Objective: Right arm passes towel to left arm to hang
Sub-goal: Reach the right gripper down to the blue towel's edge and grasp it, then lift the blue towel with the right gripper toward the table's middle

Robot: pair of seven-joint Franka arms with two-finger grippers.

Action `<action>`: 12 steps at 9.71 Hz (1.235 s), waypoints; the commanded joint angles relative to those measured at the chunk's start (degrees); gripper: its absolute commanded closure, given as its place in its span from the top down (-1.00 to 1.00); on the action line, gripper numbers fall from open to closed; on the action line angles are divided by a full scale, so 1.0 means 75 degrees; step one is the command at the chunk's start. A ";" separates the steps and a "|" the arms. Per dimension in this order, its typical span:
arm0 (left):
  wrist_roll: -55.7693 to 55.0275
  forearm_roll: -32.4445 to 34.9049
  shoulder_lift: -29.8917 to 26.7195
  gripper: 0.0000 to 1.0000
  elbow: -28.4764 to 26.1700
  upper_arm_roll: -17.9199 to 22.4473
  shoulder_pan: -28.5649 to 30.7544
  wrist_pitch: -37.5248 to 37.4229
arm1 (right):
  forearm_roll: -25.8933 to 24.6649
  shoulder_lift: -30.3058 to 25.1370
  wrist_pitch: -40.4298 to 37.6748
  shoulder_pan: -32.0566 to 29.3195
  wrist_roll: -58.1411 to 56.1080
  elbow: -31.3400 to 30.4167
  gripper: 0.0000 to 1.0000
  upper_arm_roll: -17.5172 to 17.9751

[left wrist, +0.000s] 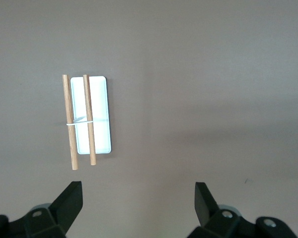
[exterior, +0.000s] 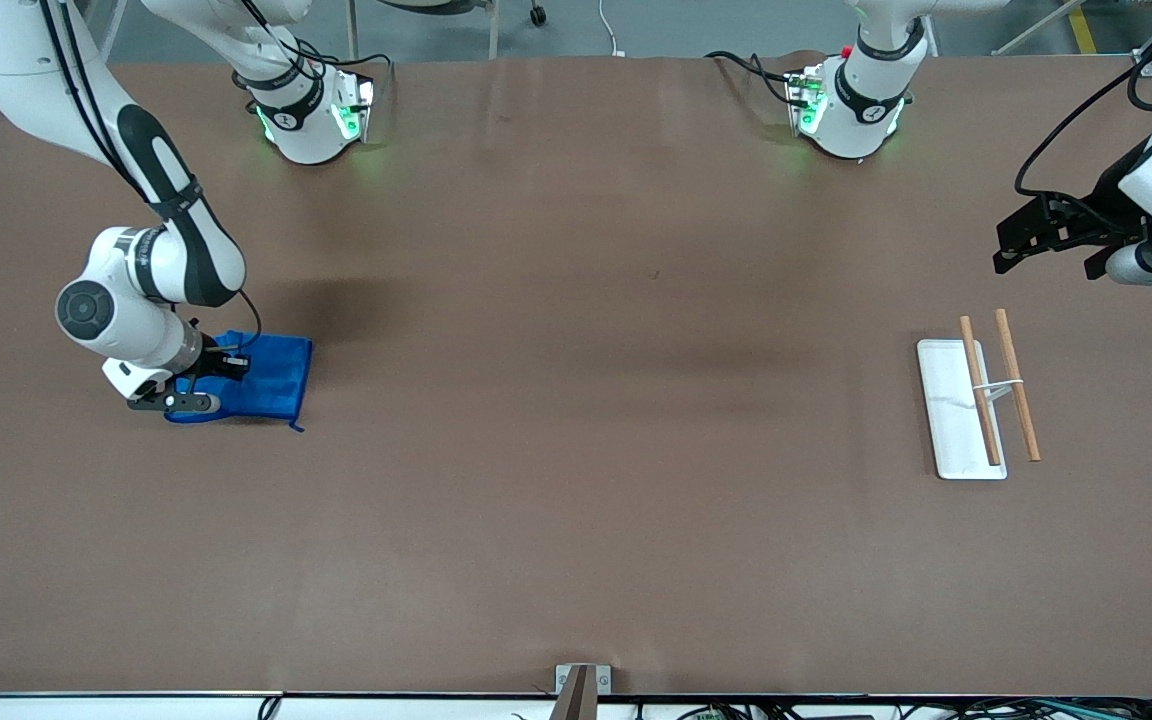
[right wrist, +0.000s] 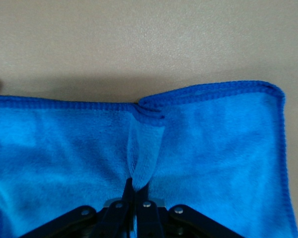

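Towel (exterior: 271, 378) lies on worktop (exterior: 576, 450) at right arm's end, right end effector (right wrist: 135, 191) pinching a fold. Lift straight, keeping pinch firm. Left end effector (left wrist: 138, 198) waits wide above the rack (left wrist: 87, 119).

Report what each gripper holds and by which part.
The right gripper is shut on the towel, pinching a raised fold near its middle. The left gripper is open, holding nothing, above the table near the wooden-bar rack.

Brown table (exterior: 576, 450): blue towel (exterior: 276, 375) & white rack (exterior: 951, 420) w/ wooden bars.
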 commanded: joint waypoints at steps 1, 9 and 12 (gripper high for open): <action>-0.0035 0.0090 0.0191 0.98 -0.0019 0.0002 -0.0040 0.0028 | -0.0085 -0.0740 -0.2254 0.0269 0.0060 0.0995 -1.00 0.0226; -0.0059 0.0067 0.0214 0.98 -0.0019 -0.0010 -0.0122 0.0226 | 0.2919 -0.1586 -0.3639 0.0270 0.0565 0.1985 -1.00 0.2816; 0.0117 -0.0003 0.0342 0.99 -0.0042 -0.0034 -0.0110 0.0180 | 0.5752 -0.1563 -0.2226 0.0293 0.0518 0.1986 -1.00 0.3973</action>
